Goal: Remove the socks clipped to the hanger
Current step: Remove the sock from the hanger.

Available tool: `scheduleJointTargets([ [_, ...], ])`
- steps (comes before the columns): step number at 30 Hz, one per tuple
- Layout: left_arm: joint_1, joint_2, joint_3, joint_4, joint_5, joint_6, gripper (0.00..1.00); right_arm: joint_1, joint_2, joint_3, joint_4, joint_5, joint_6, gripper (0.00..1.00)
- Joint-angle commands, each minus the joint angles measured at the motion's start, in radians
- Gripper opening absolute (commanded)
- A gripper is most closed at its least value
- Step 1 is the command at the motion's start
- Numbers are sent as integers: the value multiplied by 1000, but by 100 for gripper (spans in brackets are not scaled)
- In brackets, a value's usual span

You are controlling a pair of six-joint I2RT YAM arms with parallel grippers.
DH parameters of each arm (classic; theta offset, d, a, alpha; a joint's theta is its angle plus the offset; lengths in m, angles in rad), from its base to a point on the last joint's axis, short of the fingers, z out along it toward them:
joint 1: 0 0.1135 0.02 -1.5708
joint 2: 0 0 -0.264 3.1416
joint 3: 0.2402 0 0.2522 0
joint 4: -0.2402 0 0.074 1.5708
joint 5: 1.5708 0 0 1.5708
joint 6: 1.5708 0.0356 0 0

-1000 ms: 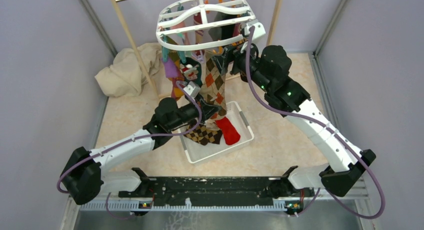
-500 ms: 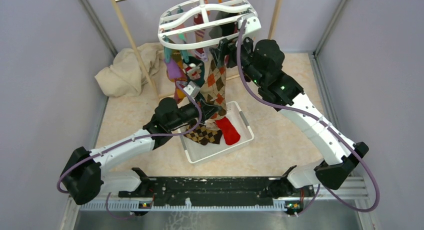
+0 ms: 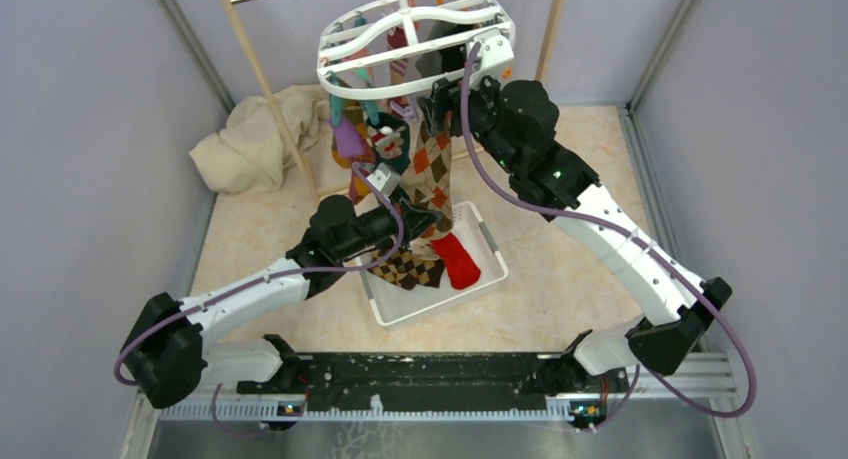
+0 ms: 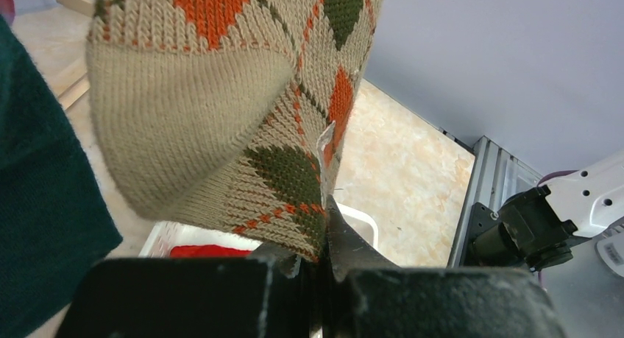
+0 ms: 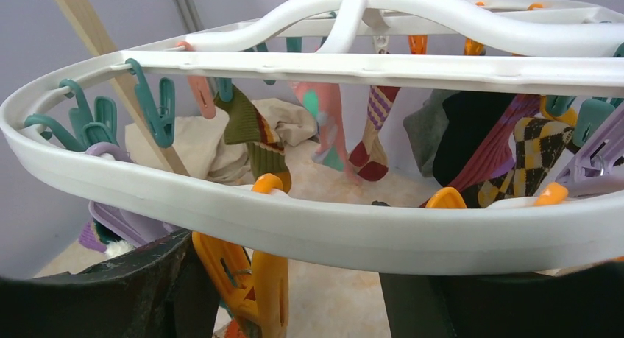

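The tan argyle sock (image 4: pixel 221 124), hung under the hanger (image 5: pixel 353 235), is pinched at its lower edge by the closed left gripper (image 4: pixel 321 268). The hanger's near rim is straddled by the right gripper (image 5: pixel 294 308), which is spread wide with nothing held. An orange peg (image 5: pixel 254 279) is seen between its jaws. Open floor (image 4: pixel 405 154) is seen right of the left gripper.

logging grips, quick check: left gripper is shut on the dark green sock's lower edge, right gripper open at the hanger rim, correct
Not the dark green sock, which hangs beside it: the left gripper is shut on the lower edge of the tan argyle sock, as the left wrist view shows. The right gripper is open at the hanger rim, as you said.
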State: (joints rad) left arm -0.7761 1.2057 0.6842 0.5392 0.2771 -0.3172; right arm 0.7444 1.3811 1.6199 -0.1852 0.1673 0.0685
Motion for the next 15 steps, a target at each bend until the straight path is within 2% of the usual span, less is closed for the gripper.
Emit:
scheduleJointTargets([
  [1, 3, -14, -16, 31, 5, -2, 1, 26, -37, 54, 69, 44, -44, 68],
  [7, 3, -5, -17, 33, -2, -6, 1, 65, -44, 60, 70, 96, -99, 69],
  [11, 3, -2, -19, 33, -1, -9, 1, 90, -44, 67, 73, 138, -127, 75],
  [15, 3, -3, -20, 33, -2, -10, 1, 95, -42, 75, 76, 155, -132, 74],
])
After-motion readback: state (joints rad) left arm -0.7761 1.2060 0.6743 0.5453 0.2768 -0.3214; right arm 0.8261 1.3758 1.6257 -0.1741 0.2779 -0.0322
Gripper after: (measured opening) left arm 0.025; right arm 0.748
